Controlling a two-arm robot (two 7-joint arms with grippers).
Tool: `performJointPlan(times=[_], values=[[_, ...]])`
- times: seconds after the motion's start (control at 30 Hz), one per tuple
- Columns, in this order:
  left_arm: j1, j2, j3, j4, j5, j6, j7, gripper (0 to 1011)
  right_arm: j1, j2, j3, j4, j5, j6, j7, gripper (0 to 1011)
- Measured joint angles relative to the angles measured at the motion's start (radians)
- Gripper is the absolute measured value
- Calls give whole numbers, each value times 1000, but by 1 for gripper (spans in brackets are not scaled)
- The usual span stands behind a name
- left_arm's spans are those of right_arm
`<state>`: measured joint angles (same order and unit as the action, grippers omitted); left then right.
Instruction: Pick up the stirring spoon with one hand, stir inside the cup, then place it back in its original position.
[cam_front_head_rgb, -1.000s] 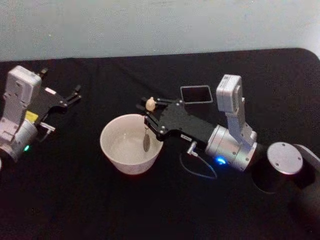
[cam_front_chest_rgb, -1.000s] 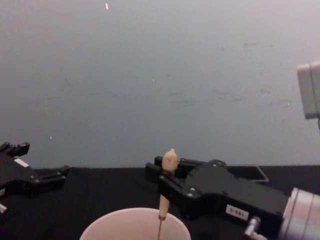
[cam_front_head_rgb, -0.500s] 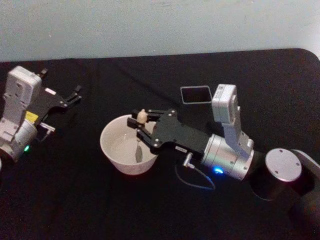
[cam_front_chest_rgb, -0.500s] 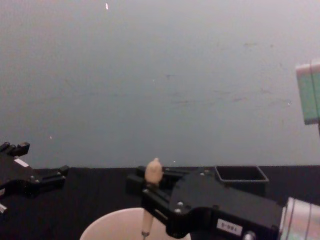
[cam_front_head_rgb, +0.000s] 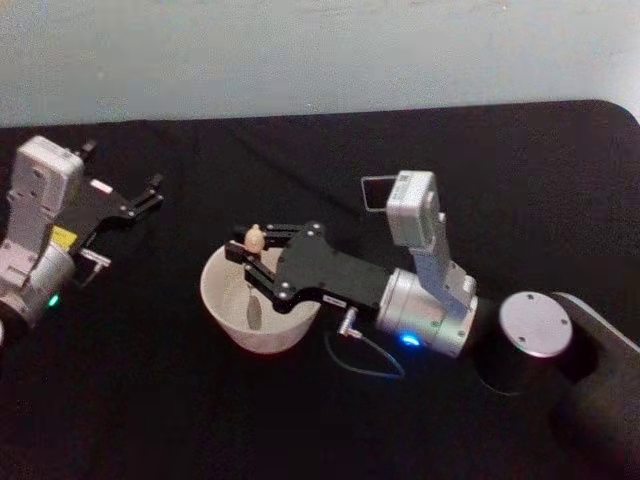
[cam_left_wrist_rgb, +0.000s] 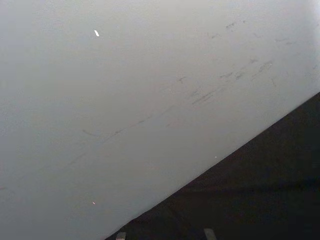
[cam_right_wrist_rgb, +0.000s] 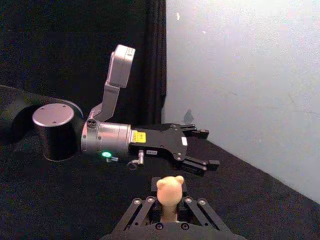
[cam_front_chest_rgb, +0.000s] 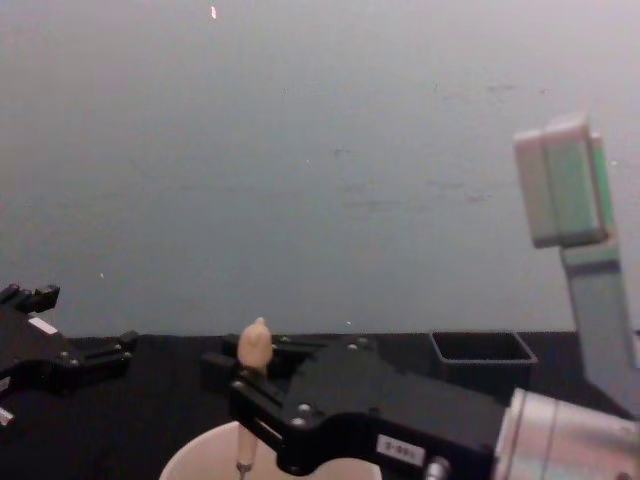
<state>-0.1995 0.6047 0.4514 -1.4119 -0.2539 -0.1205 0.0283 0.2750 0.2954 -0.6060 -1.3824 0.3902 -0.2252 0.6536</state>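
Starting with the head view, you have one cup (cam_front_head_rgb: 212, 292), one stirring spoon (cam_front_head_rgb: 254, 240) and one dark grey holder (cam_front_head_rgb: 373, 190) on the black table (cam_front_head_rgb: 300, 420), plus two grippers. Your right gripper (cam_front_head_rgb: 252, 250) reaches over the cup from the right and is clamped on the spoon's wooden handle just under the knob. The spoon hangs roughly upright, its small bowl down inside the cup towards the left side. The holder stands behind and to the right of the cup, apart from it, partly hidden by the right arm's wrist camera. Your left gripper (cam_front_head_rgb: 152, 192) sits well off to the left, clear of everything.

From the left wrist view you get the pale wall (cam_left_wrist_rgb: 125, 100) and a corner of the black table.

From the right wrist view you see the knob of the spoon (cam_right_wrist_rgb: 170, 186) standing up between the right gripper's closed fingers (cam_right_wrist_rgb: 148, 201). Farther off is the left gripper (cam_right_wrist_rgb: 204, 148), its two fingers spread apart and holding nothing.

From the chest view, the spoon (cam_front_chest_rgb: 255, 343) rises from the cup (cam_front_chest_rgb: 200, 450), pinched by the right gripper. The holder (cam_front_chest_rgb: 482, 350) stands behind to the right, and the left gripper rests at the left edge.
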Motion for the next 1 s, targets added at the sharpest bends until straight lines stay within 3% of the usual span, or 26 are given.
performJointPlan(times=[0.5,1.0], values=[[0,0,0,0,0,0,0,1001,56,-54,3,102,-34,-13,-39,164],[0,0,0,0,0,0,0,1001,55,-54,38,120,-38,-13,-59,164]])
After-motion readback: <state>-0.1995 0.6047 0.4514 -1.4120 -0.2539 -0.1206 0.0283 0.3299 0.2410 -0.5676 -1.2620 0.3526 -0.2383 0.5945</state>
